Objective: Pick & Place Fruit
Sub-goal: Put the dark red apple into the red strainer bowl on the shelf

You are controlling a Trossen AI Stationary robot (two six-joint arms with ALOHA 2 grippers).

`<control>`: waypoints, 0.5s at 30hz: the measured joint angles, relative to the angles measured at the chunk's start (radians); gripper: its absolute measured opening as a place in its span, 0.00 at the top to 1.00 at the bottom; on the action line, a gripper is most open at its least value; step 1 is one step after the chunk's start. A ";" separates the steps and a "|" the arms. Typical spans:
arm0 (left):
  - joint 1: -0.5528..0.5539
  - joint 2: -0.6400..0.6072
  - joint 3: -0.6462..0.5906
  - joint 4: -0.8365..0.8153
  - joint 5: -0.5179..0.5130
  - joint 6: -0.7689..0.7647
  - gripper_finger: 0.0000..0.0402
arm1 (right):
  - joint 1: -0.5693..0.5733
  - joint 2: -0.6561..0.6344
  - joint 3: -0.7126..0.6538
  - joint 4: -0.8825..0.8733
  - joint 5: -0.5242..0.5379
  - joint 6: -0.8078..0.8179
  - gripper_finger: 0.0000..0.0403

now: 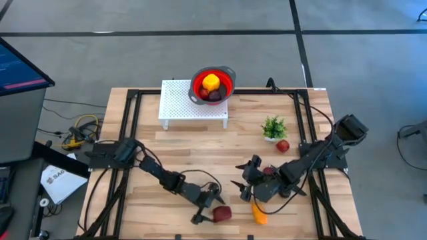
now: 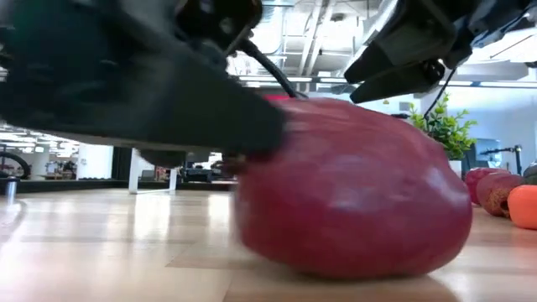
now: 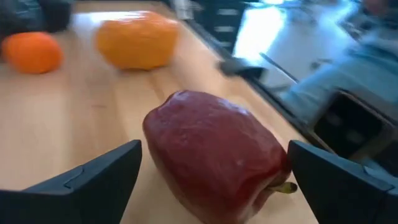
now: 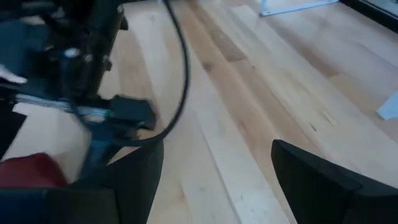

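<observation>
The step in hand looks like the pick of a dark red fruit (image 1: 222, 213) that lies on the desk (image 1: 200, 153) near its front edge. The left gripper (image 1: 208, 208) sits low beside it, jaws spread wide and holding nothing. In the left wrist view the fruit (image 3: 214, 152) lies between the two fingers (image 3: 93, 180), with desk showing on either side, so nothing is gripped yet. The next move probably calls for easing forward a little, closing on the fruit's middle, then lifting and carrying it to the red bowl (image 1: 225, 90) on the white rack (image 1: 177, 107) at the far side, where a yellow fruit (image 1: 211, 83) and darker pieces already lie.

The right gripper (image 1: 252, 175) waits over the desk's right half, jaws apart and empty; its wrist view shows bare wood between its fingers. An orange piece (image 1: 259, 213) lies just right of the dark red fruit, and another red piece (image 1: 283, 146) sits by the small green plant (image 1: 273, 127).
</observation>
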 joint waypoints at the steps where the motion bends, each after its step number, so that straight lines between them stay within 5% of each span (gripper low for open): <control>1: -0.004 0.009 0.011 -0.002 -0.034 -0.023 0.02 | 0.002 0.000 0.000 0.001 -0.002 -0.009 0.28; 8: -0.014 0.038 0.038 -0.009 -0.275 -0.204 0.04 | 0.023 0.000 0.000 -0.011 -0.004 -0.037 0.28; 15: -0.004 0.038 0.037 -0.020 -0.395 -0.281 0.10 | 0.039 0.000 0.000 -0.029 -0.004 -0.046 0.28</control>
